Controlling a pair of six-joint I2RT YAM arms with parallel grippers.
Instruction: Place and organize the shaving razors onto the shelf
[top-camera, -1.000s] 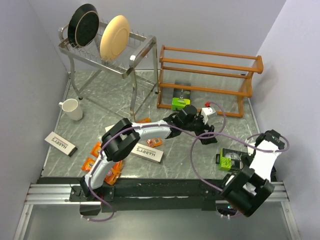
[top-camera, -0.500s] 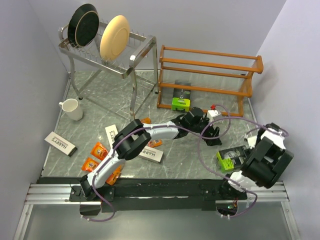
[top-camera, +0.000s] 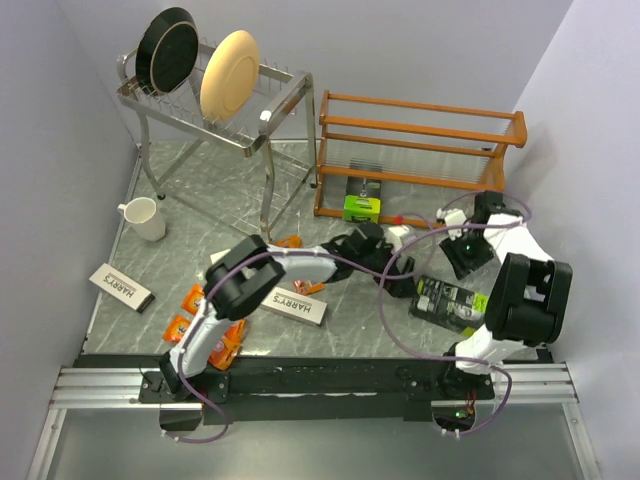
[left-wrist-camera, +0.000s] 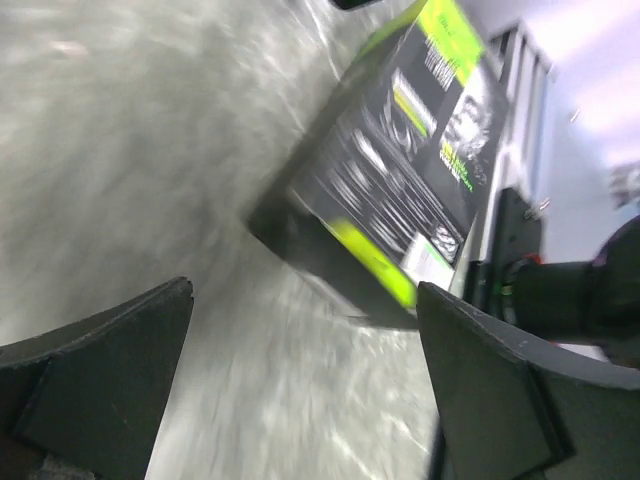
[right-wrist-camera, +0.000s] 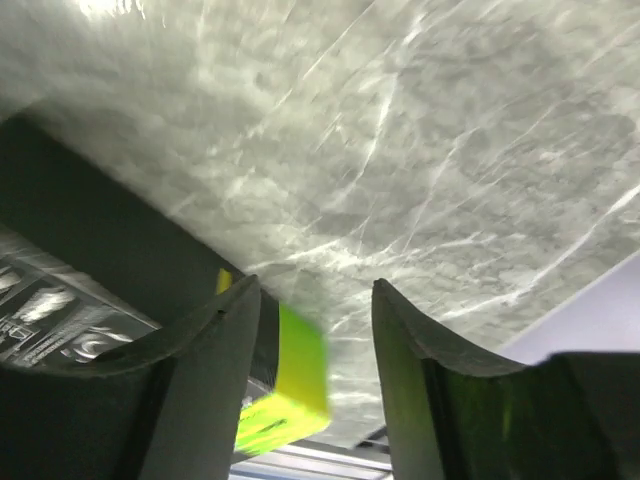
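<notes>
The marble table (top-camera: 200, 212) carries a silver rack (top-camera: 287, 92) with two plates (top-camera: 228, 75) at the back left and the shelf (top-camera: 420, 107) at the back right. The left arm (top-camera: 300, 262) stretches across the middle towards the right, and the right arm (top-camera: 525, 290) reaches up along the right edge. One white box (top-camera: 122, 287) lies at the left and another box (top-camera: 300, 306) lies under the left arm. A green pack (top-camera: 362, 200) sits at the left end of the shelf's lowest tier. A second pack (top-camera: 447, 300) lies flat on the table between the two grippers. The left gripper (top-camera: 393, 272) is just left of it, jaws spread wide and empty. The right gripper (top-camera: 466, 252) is just behind it, jaws partly apart and clamping nothing. A mug (top-camera: 143, 218) stands at the left. Orange packs (top-camera: 190, 300) are scattered by the left arm's base.
</notes>
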